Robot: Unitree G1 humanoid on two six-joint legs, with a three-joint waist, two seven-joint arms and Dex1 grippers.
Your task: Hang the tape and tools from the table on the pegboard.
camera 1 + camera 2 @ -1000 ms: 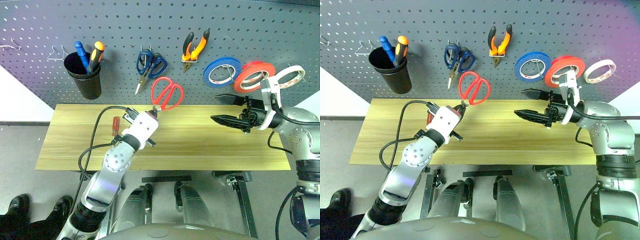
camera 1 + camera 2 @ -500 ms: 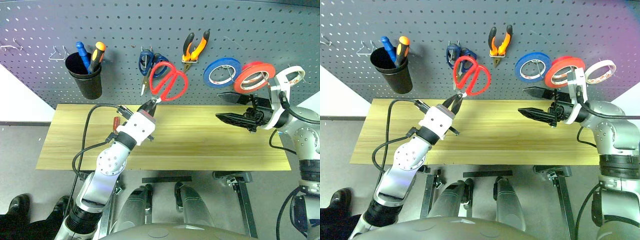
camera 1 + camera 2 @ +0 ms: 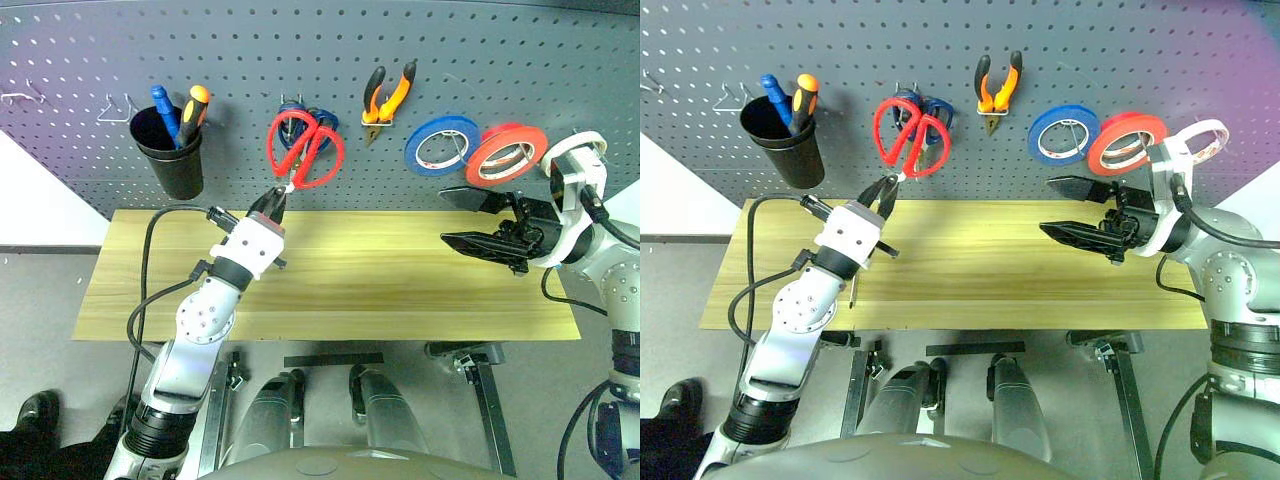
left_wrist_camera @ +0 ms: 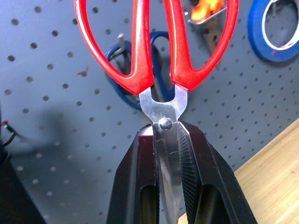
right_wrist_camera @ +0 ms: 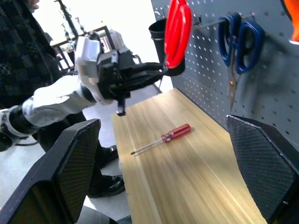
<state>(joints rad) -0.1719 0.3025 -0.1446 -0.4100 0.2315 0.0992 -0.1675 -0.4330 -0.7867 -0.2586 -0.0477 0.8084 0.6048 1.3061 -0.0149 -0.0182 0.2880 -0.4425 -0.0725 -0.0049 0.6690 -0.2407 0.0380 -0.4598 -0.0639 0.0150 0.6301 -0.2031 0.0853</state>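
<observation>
— Up at the pegboard [image 3: 300, 50], what is the left gripper [image 3: 276, 201] doing?
— Pinching the red-handled scissors [image 3: 304, 150] by the blades, handles over the blue-handled scissors [image 4: 122, 70].
— The other one?
— The right gripper [image 3: 478, 219] is spread wide, empty. The screwdriver [image 5: 161, 138] lies on the table [image 3: 400, 290].

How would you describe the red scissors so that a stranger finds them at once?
Look at the grey pegboard above the wooden table. Right of the black cup, the red scissors are held up by their blades in the left gripper, in front of the blue scissors hanging there.
</observation>
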